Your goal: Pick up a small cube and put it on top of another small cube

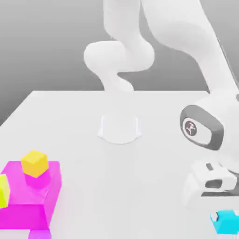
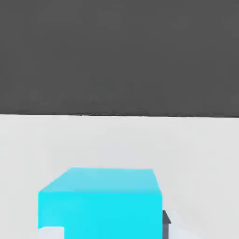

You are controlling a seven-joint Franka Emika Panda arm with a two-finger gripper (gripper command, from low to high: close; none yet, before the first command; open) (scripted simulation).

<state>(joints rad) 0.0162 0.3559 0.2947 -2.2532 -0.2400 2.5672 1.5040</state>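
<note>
Exterior view: our end effector (image 1: 219, 205) is pinching the cyan cube (image 1: 227, 221) on the worktop (image 1: 84, 112); the orange-yellow cube (image 1: 34, 163) lies toward nine o'clock, well apart, on the magenta block (image 1: 28, 196).

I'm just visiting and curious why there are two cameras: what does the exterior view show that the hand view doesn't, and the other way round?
Exterior view alone: the white arm, a big magenta block with an orange-yellow cube on top, and a lime-yellow cube at the exterior view's left edge.

Hand view alone: a close look at the cyan cube's top and front faces, with a dark backdrop beyond the table.

Both: the cyan cube, sitting under the tool in the exterior view, and the white table.
</note>
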